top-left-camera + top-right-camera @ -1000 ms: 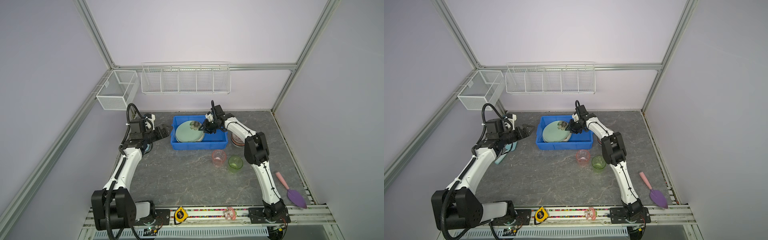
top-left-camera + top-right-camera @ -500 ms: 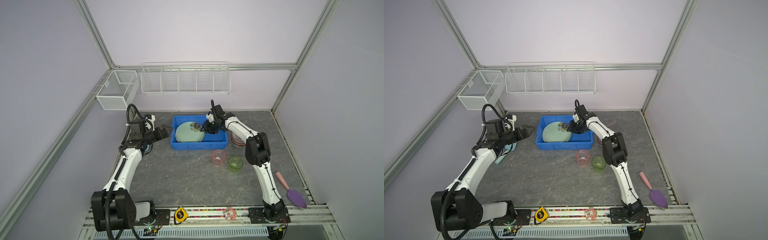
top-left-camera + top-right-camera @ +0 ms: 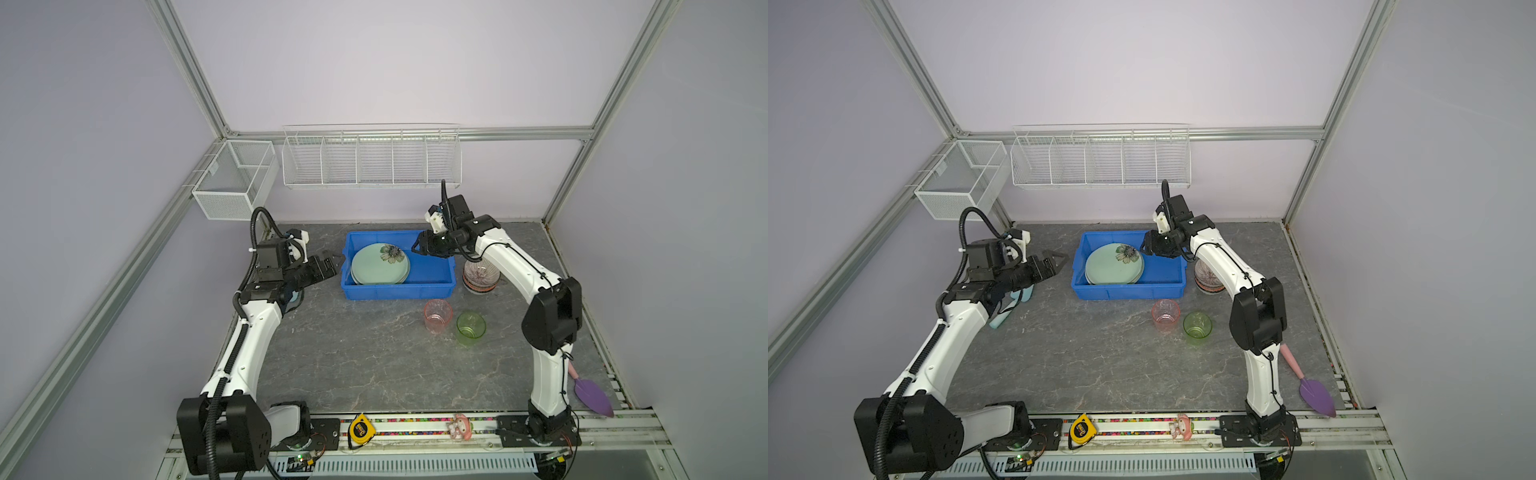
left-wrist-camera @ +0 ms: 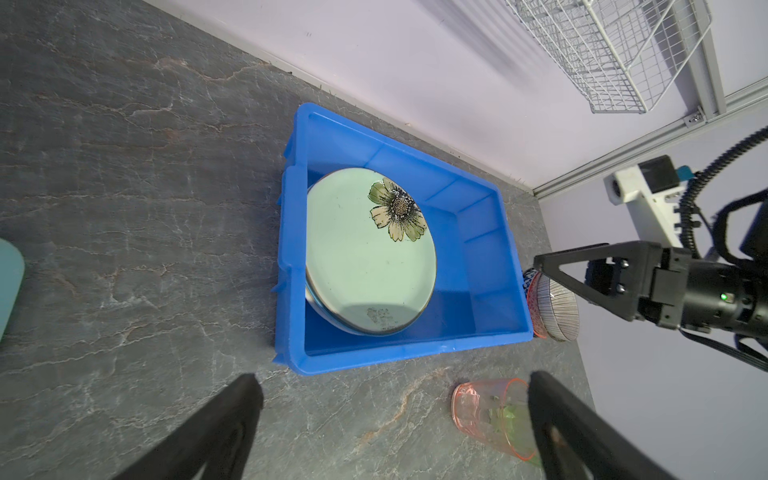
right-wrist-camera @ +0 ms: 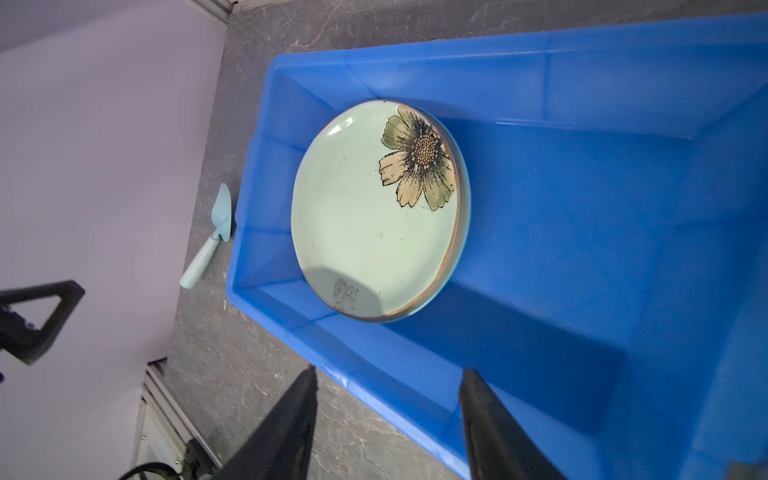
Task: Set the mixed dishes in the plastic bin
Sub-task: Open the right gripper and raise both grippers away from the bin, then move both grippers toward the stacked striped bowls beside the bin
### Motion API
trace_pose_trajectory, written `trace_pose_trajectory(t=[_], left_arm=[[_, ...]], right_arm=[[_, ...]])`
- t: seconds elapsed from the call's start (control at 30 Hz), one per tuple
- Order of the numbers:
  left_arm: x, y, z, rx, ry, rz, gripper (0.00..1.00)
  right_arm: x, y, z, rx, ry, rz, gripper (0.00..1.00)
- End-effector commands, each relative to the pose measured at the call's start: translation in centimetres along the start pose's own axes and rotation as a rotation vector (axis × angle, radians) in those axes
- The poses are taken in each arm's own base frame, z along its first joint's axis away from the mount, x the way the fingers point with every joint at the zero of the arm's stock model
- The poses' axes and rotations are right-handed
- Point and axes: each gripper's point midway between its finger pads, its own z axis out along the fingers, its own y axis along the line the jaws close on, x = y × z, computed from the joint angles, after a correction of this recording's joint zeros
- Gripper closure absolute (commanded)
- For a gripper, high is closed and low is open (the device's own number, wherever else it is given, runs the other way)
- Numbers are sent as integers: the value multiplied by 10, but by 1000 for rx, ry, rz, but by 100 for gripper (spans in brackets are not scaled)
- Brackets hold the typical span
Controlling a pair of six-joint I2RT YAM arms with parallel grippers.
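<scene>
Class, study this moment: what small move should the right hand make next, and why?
Probably lift the right hand clear of the blue bin and swing it toward the stacked bowls beside the bin. Its jaws stand open and empty, the plates already lie inside, and those bowls are the nearest dishes left out.

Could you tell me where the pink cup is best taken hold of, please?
Probably its rim, from above: the pink cup stands upright, mouth open, so its thin wall can be pinched from inside and outside. Choose the side away from the green cup close beside it.
</scene>
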Motion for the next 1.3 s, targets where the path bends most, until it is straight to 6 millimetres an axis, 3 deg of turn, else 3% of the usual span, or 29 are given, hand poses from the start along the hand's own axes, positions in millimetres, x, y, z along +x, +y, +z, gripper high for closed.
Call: trace_pose_trajectory(t=[0.0,0.03,0.07,0.13,0.5,0.67,0.77,0.9,1.1,1.27], left_arm=[[-6,-24,-11,8,-26,47,0],[-4,-29,-11,12,-22,53,0],[-2,-34,-10,20,-22,59,0],[1,-43,-11,39,-24,54,0],[32,-90,-16,99,-5,99,0],[42,-112,-18,132,3,124,0],[43,-123,-14,144,5,131,0],[44,-140,-5,151,26,157,0],[43,-163,12,173,53,183,0],[41,-168,34,182,75,195,0]], right_arm=[[4,-1,-23,34,-40,-38,32],[6,0,-29,37,-49,-42,29],[8,0,-36,43,-57,-46,8],[14,-1,-50,64,-70,-57,12],[68,-16,-130,158,-152,-57,12],[85,-28,-168,222,-228,-55,12],[91,-45,-186,309,-286,-36,12],[93,-59,-199,350,-347,-3,12],[95,-75,-208,434,-291,40,10],[91,-102,-212,527,-280,96,5]])
